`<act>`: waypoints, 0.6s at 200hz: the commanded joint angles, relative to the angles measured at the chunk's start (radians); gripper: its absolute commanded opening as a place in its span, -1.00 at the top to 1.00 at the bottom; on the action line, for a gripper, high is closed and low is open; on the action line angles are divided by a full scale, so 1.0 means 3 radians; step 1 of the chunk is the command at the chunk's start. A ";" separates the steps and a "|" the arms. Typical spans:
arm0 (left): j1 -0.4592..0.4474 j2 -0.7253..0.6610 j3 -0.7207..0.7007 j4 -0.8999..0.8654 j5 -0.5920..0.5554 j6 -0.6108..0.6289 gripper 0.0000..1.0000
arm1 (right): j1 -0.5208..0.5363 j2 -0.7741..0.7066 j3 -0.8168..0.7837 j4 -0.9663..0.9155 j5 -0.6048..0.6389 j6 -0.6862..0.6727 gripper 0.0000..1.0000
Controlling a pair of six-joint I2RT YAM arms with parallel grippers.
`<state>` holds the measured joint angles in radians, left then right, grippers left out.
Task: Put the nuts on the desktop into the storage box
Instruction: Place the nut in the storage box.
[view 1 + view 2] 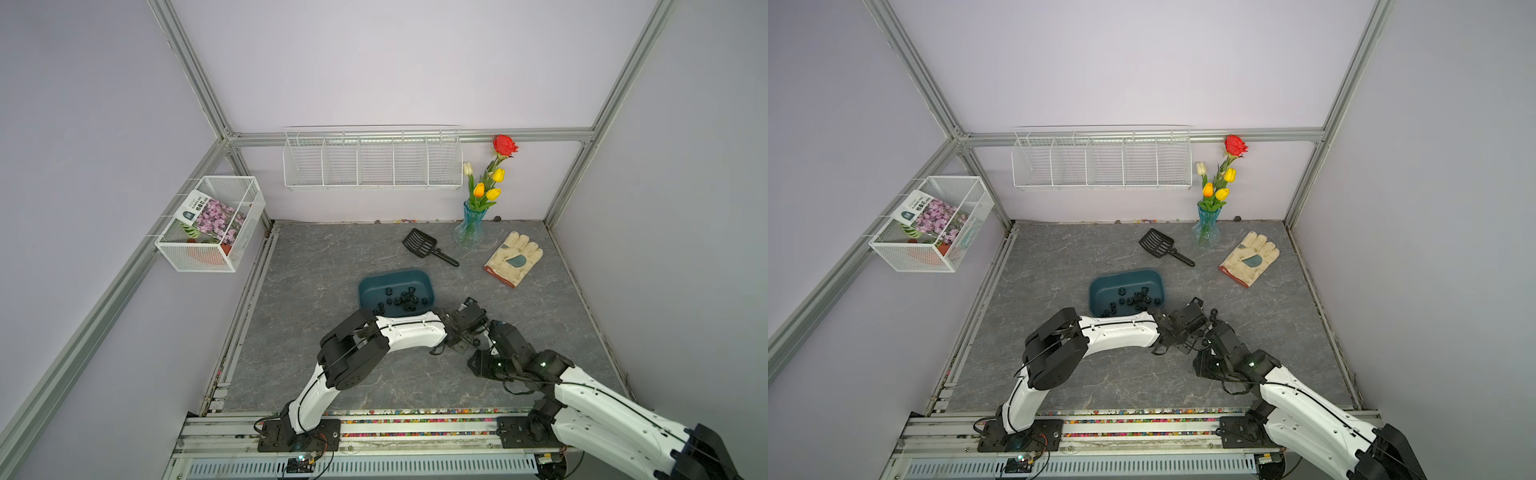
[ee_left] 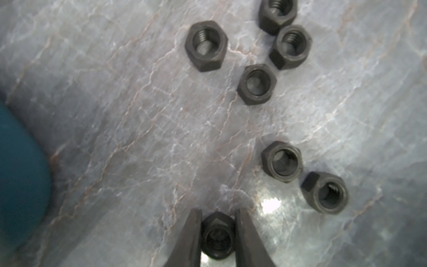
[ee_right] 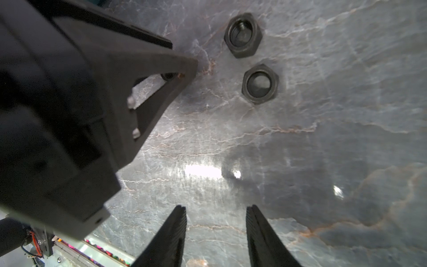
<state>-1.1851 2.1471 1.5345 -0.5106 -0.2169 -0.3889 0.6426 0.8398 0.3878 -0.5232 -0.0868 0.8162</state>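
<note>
A hard, likely slippery nut point(image 2: 218, 235) is pinched on its flat sides by the left gripper point(image 2: 218, 211) jaws; the right gripper point(image 3: 216, 208) jaws are seen half open, empty.

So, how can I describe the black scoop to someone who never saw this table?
Find the blue glass vase of flowers at the back of the grey desktop. Beside it, on the side toward the storage box, lies the scoop, flat on the stone. It alone is black with a slotted blade and a thin handle.
</note>
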 commanded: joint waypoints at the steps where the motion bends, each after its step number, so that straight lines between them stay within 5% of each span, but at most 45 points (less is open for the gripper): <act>1: -0.0018 0.0164 -0.0017 -0.0221 0.0022 -0.0010 0.70 | -0.0005 -0.0048 -0.0052 -0.0004 -0.0026 0.0036 0.06; 120: 0.0191 -0.0271 0.0105 -0.0258 -0.0355 0.0175 0.75 | -0.0006 -0.0391 -0.0097 0.0239 -0.0283 0.0018 0.06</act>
<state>-1.1637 2.1300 1.5345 -0.5644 -0.2920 -0.3622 0.6426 0.7425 0.3737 -0.4713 -0.1627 0.8188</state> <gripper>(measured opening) 0.239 0.471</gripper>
